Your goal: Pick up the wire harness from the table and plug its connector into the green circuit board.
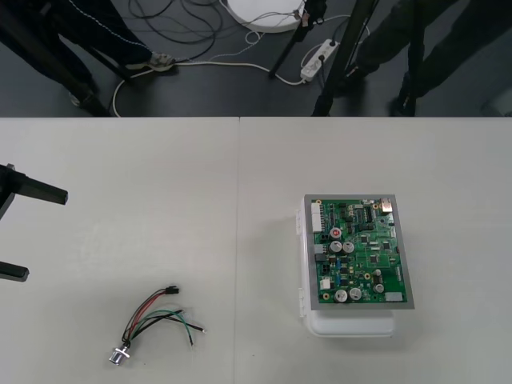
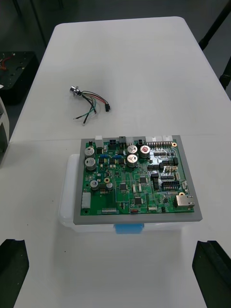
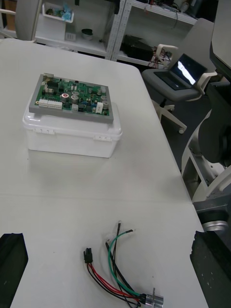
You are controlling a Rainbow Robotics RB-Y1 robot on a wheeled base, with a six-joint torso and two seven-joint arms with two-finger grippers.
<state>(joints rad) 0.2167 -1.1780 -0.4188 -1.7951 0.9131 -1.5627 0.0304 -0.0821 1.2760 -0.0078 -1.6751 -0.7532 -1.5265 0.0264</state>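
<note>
Harness [image 1: 154,322] lies lower left; I'd close my wide-open left gripper [image 1: 44,234] on it just behind black plug [image 1: 170,290]; right gripper [image 2: 113,252], also wide, faces green circuit board [image 2: 134,180].

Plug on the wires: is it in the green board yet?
Out. The black plug lies on the table with its wires, well apart from the green board.

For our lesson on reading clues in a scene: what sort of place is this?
Probably a robotics or electronics test bench: a bare green circuit board on a white base, a loose wire harness on a plain table, with the robot's left gripper and right gripper open nearby.
</note>
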